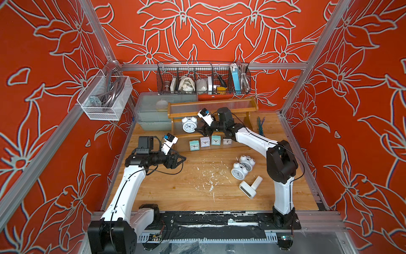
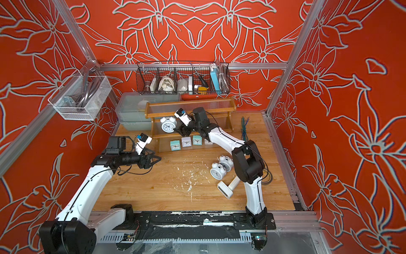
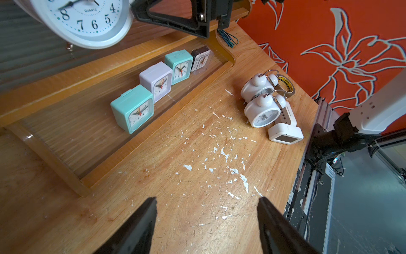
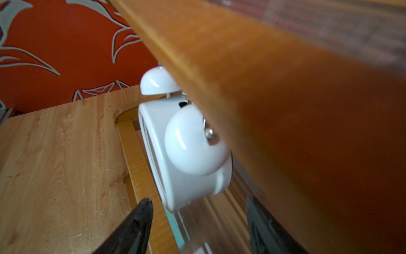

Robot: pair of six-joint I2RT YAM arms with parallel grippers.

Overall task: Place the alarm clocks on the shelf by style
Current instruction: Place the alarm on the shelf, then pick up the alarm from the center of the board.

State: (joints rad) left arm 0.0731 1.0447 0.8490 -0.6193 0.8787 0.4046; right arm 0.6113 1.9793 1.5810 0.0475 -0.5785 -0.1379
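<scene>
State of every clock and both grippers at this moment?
Twin-bell clock on shelf: upright, middle tier.
Four square clocks: upright in a row, bottom tier.
Two twin-bell clocks: on the table, side by side.
Two digital clocks: lying on table.
Left gripper: open, empty.
Right gripper: open, beside the shelved twin-bell clock.

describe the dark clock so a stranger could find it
Find the wooden shelf on the table. Four square clocks line its lowest tier; the dark clock is nearest the right arm. It alone is dark; the rest are teal or white.
</scene>
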